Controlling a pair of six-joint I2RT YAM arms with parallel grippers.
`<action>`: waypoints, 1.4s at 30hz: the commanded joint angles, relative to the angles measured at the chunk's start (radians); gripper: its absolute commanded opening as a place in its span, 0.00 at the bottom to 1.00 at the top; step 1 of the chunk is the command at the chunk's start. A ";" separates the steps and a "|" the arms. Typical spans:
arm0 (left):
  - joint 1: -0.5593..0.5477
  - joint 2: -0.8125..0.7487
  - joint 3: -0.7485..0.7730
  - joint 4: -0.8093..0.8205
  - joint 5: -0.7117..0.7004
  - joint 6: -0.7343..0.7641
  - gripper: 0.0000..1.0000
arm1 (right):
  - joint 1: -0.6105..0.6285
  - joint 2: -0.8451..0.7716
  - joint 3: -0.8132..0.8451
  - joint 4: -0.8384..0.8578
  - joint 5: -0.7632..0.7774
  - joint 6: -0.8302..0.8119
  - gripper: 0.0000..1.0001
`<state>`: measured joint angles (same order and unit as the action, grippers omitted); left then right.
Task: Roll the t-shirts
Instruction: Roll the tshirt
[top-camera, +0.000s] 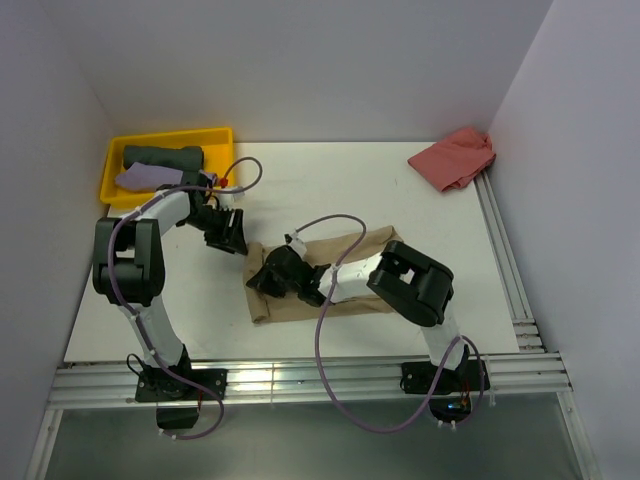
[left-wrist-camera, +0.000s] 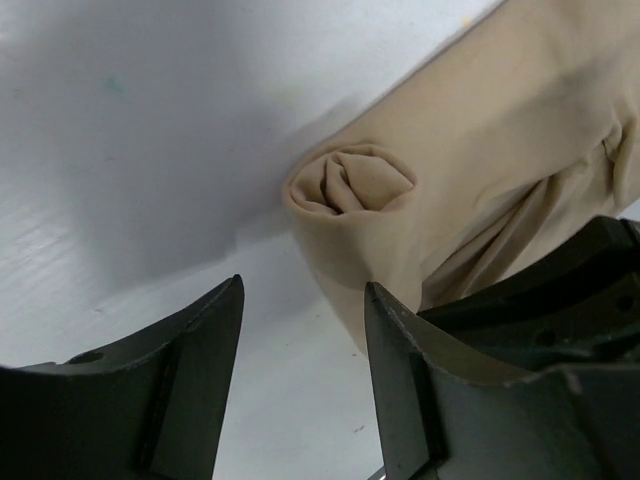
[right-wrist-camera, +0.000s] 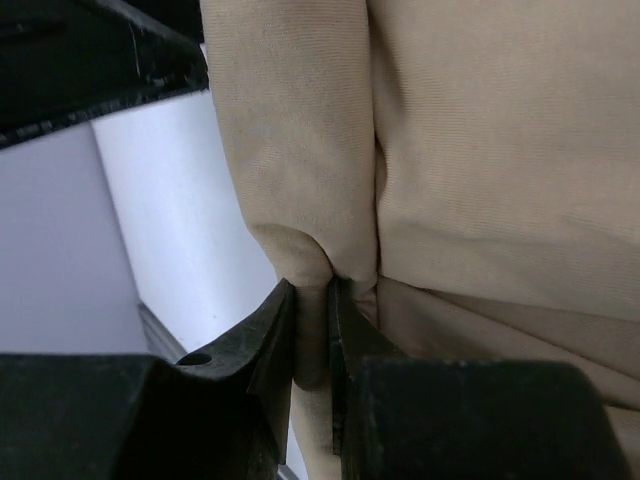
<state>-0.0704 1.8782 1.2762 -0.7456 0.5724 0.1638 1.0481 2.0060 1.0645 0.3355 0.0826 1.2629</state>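
The tan-beige t-shirt (top-camera: 370, 242) lies partly rolled in the middle of the table. Its left end shows as a rolled spiral in the left wrist view (left-wrist-camera: 350, 185). My right gripper (top-camera: 270, 278) is shut on a fold of the roll at its left end; the cloth is pinched between the fingers in the right wrist view (right-wrist-camera: 312, 300). My left gripper (top-camera: 228, 235) is open and empty, just behind and left of the roll's end, with bare table between its fingers (left-wrist-camera: 303, 290). A salmon-pink t-shirt (top-camera: 455, 157) lies crumpled at the back right.
A yellow bin (top-camera: 112, 165) at the back left holds a rolled dark green t-shirt (top-camera: 165, 157) and a lavender one (top-camera: 145, 177). Metal rails (top-camera: 300, 378) run along the front edge and the right side. White walls close in the table.
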 joint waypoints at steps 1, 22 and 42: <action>-0.002 -0.037 -0.023 0.025 0.086 0.037 0.58 | -0.005 -0.009 -0.044 0.082 -0.023 0.102 0.01; -0.129 0.019 -0.034 0.111 -0.015 -0.079 0.13 | -0.003 -0.059 -0.040 -0.106 0.080 0.089 0.38; -0.160 0.016 -0.031 0.115 -0.086 -0.102 0.03 | 0.170 -0.112 0.201 -0.690 0.382 0.061 0.34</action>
<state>-0.2150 1.8919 1.2289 -0.6617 0.5327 0.0616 1.2110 1.9270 1.2510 -0.2459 0.3981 1.3037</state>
